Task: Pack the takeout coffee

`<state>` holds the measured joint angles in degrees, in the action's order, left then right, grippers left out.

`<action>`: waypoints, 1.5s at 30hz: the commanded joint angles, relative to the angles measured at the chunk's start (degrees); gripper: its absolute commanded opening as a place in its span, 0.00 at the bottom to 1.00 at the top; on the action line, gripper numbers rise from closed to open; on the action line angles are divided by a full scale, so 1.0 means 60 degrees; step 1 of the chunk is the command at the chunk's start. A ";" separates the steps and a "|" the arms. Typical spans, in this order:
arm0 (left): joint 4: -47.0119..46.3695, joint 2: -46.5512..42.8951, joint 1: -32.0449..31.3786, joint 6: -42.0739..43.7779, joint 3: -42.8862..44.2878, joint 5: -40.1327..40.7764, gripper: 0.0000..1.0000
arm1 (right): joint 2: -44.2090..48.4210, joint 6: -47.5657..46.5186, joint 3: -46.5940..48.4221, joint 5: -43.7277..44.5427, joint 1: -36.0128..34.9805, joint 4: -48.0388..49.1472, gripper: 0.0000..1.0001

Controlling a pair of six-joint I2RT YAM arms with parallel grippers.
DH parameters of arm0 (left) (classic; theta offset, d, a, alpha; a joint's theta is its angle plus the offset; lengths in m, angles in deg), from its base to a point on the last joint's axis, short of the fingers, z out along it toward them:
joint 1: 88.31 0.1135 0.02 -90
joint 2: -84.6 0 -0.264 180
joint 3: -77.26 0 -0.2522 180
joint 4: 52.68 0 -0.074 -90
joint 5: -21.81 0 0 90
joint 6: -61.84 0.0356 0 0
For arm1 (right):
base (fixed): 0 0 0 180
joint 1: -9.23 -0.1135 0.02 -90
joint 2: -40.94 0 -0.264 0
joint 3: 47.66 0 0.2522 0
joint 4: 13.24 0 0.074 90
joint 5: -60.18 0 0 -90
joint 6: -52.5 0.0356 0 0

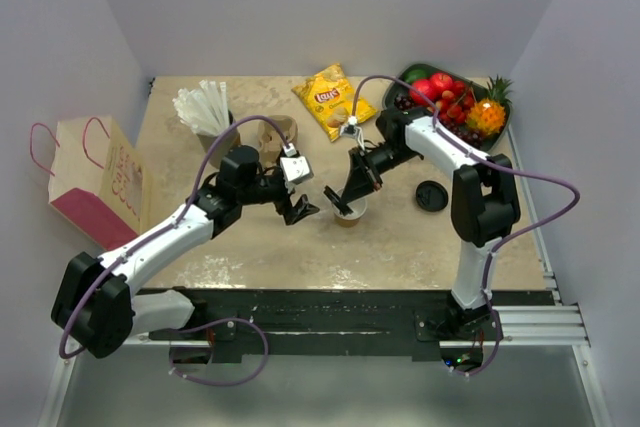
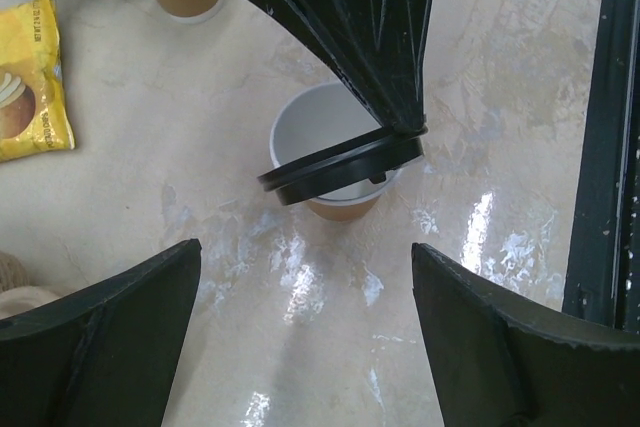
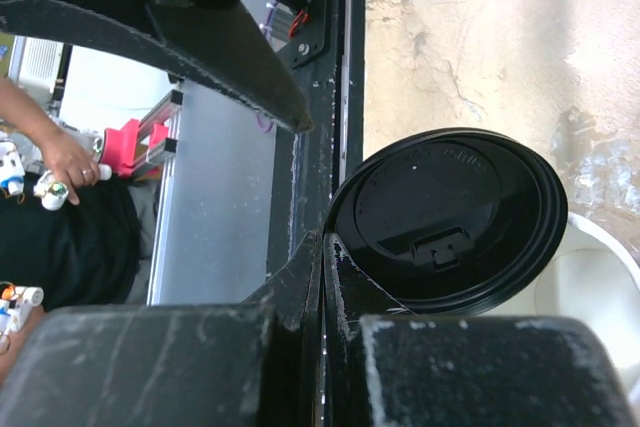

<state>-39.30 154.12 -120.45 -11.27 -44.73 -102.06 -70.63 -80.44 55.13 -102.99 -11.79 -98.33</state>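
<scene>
A tan paper cup [image 1: 352, 215], white inside, stands open at mid-table. It also shows in the left wrist view [image 2: 345, 209] and at the right edge of the right wrist view [image 3: 600, 292]. My right gripper [image 1: 340, 203] is shut on the rim of a round black lid [image 3: 450, 217] and holds it tilted over the cup's mouth, not seated. The lid's edge crosses the cup opening in the left wrist view [image 2: 340, 167]. My left gripper [image 1: 300, 209] is open and empty just left of the cup, its jaws wide apart over bare table [image 2: 305, 252].
A second black lid [image 1: 432, 195] lies loose to the right. Another tan cup [image 1: 280, 132] and a grey holder of straws [image 1: 213, 117] stand at the back left. A chip bag [image 1: 333, 99] and a fruit tray [image 1: 455, 97] sit at the back. A paper bag [image 1: 95, 182] stands at far left.
</scene>
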 commanded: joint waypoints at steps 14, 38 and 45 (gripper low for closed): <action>-0.1825 0.0850 -0.0576 -0.1056 0.0242 0.0517 0.91 | -0.0594 0.0286 -0.0220 -0.0770 0.0997 -0.0006 0.00; -0.2749 0.1510 -0.1015 -0.1247 0.0359 0.1177 0.91 | -0.0083 0.0915 -0.0293 -0.0185 0.1496 0.0578 0.00; -0.2720 0.1480 -0.1030 -0.1276 0.0286 0.1221 0.91 | 0.0987 0.3741 -0.1332 0.1031 0.1496 0.3944 0.00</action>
<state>-51.71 163.19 -126.28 -18.64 -44.60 -94.93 -69.76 -68.61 49.43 -101.31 -2.89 -88.13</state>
